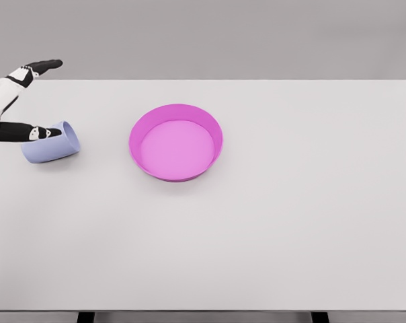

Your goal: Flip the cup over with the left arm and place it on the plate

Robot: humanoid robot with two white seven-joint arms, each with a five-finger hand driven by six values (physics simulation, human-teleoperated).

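A lavender cup [52,144] lies on its side near the table's left edge, its open mouth facing right toward the plate. The magenta plate [177,110] is a shallow round dish left of the table's middle, with nothing in it. My left hand [52,99] comes in at the far left with its fingers spread wide. One dark-tipped finger [44,66] points up and to the right, well clear of the cup. Another finger [29,132] lies across the cup's upper side, in contact with it or just over it. No finger wraps around the cup. My right arm does not show.
The white table [290,222] stretches wide to the right and toward the front. Its far edge runs just behind my left hand, and its left edge lies close to the cup.
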